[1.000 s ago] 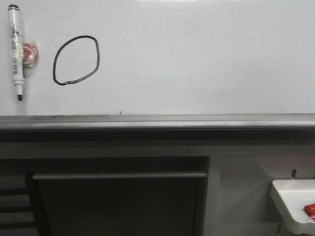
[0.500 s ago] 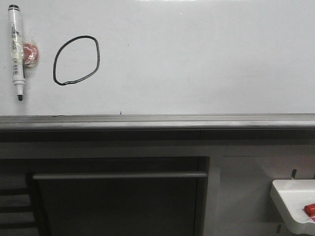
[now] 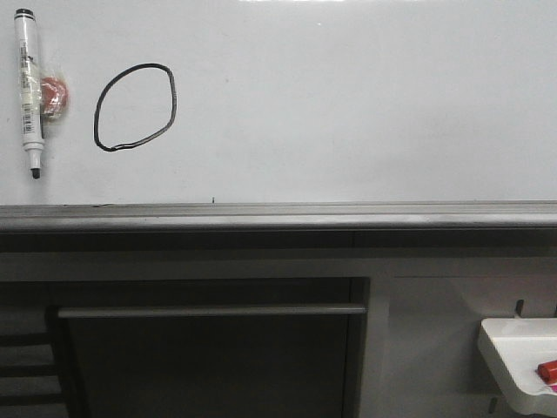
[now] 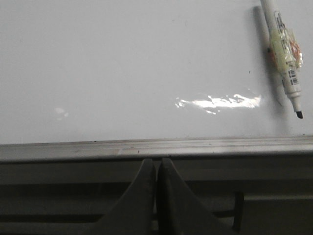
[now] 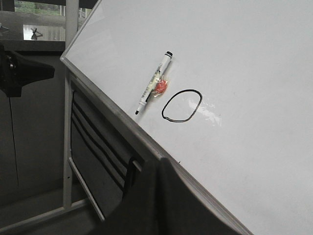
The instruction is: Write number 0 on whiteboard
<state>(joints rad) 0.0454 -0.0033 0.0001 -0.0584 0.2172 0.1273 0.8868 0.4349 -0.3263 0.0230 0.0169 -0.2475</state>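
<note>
Left gripper (image 4: 156,169) first: its two dark fingers are pressed flat together, nothing between them, and they sit below the grey metal edge strip (image 4: 156,147) of the whiteboard (image 4: 122,63). Right gripper (image 5: 159,169) is the same story, fingers closed against each other and empty, hanging in front of the board's lower edge, well apart from the drawing. Neither arm shows in the front view.

Out from there, on the board itself: the number 0 (image 3: 135,106) is a closed, lopsided black oval on the left part of the white surface, leaning a touch and flatter along its bottom. Just beside it, to the left, a marker (image 3: 29,91) lies on the board with its black tip pointing down (uncapped, tip bare), and a small orange-red blob (image 3: 54,94) wrapped in clear tape sits against the marker's barrel, between marker and oval.

Down at the lower right corner, a white tray (image 3: 518,361) holds something red (image 3: 548,370)
</note>
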